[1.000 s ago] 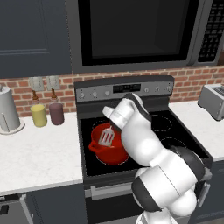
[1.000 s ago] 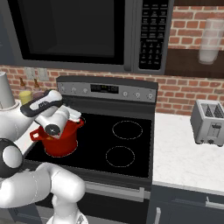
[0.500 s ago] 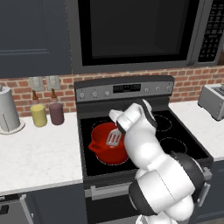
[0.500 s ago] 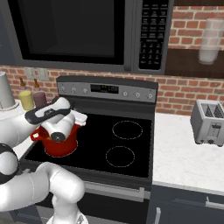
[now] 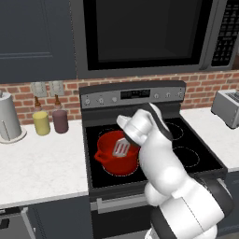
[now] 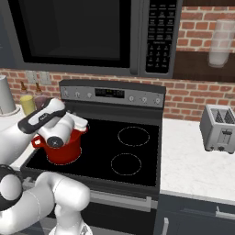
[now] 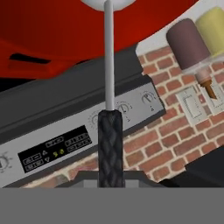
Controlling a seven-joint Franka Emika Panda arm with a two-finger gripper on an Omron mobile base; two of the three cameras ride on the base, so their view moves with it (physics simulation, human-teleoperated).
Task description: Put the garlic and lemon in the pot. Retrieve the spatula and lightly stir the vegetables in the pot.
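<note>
Hand [image 5: 132, 136] is clamped on the spatula [image 5: 121, 148], whose slotted head sits over the red pot [image 5: 114, 164] on the stove's front left burner. Garlic and lemon aren't visible; presumably inside, so retrieval's done and only the light stir remains.

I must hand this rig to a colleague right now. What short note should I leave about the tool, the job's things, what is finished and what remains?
Tool: shut on the spatula, gripping its black handle, as the hand view shows.
Spatula: its slotted head hangs over the open mouth of the red pot.
Pot: on the front left burner of the stove.
Garlic and lemon: I cannot see them; the pot's inside is hidden from these angles, so confirm they are in.
Done: spatula fetched and brought to the pot.
Left: lightly stir the vegetables.
</note>
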